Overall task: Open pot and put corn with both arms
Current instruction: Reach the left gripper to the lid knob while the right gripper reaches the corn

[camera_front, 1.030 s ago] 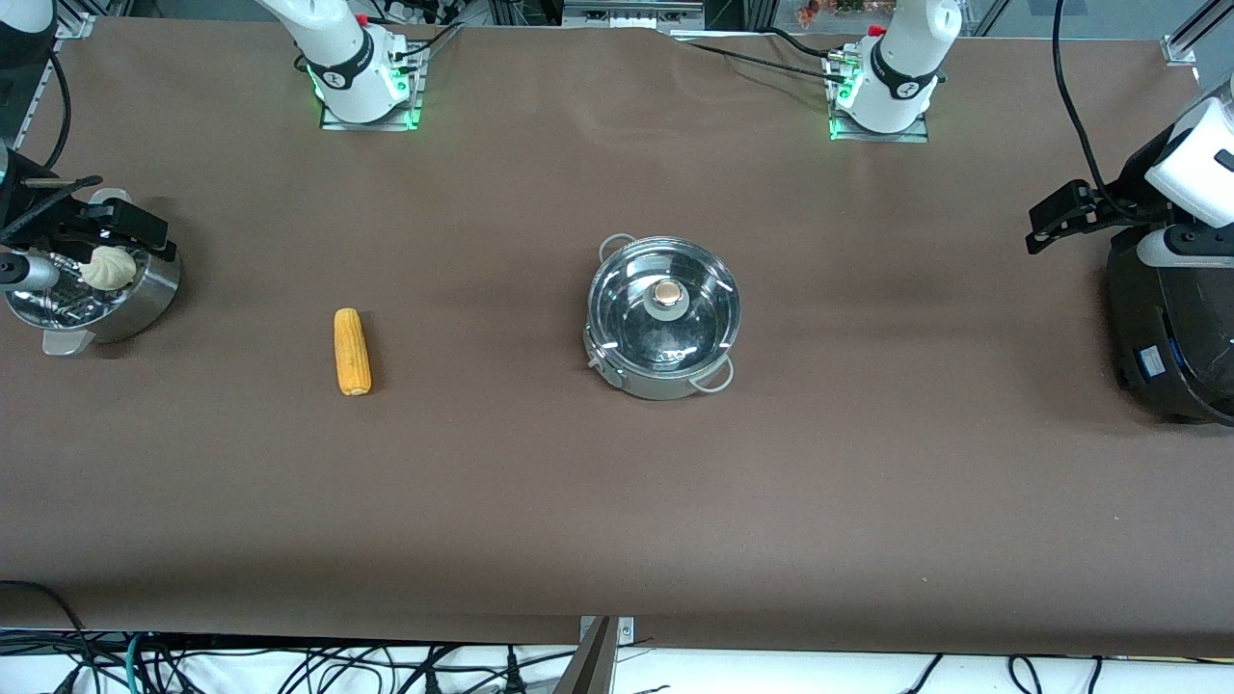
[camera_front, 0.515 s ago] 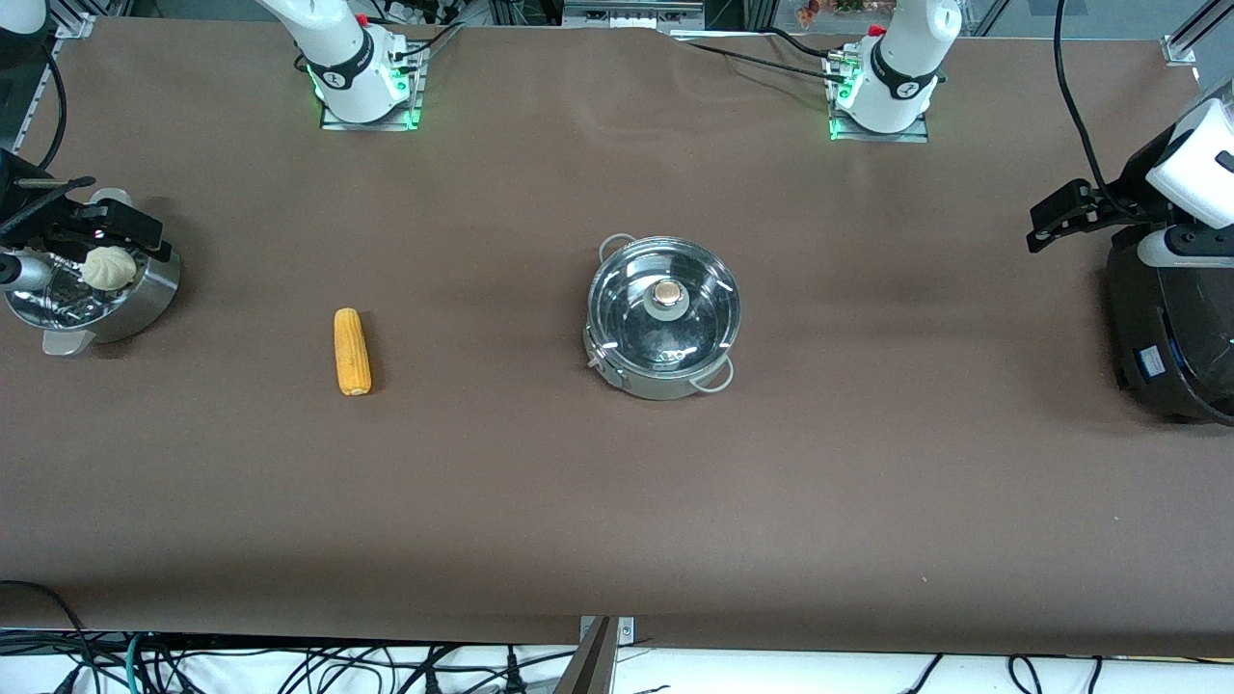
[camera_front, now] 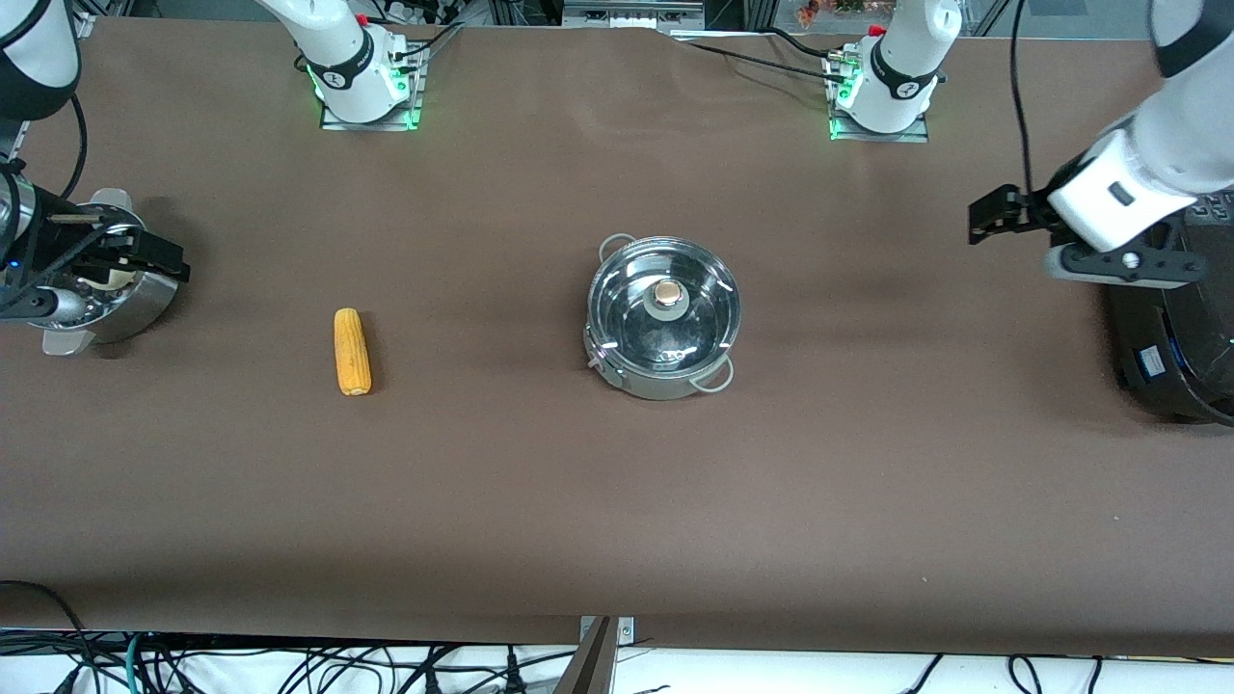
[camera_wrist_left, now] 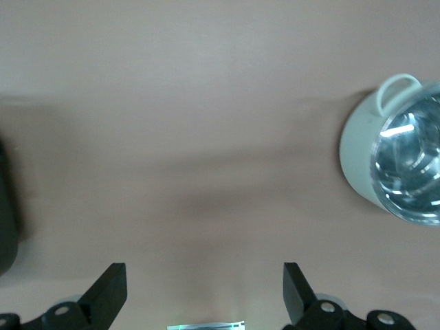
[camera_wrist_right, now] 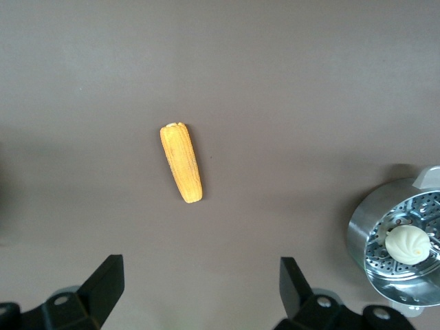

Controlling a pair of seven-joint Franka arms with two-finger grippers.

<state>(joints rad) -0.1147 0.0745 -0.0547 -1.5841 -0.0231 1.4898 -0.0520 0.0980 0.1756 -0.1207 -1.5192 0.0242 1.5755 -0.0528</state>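
Both end effectors wide open (empty)

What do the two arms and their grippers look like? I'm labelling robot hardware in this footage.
Both arms have glossy white shells with black joint bands; bases glow green. Black cables trail from each. The left gripper and right gripper are matte black, each with two flat, wedge-shaped fingers.
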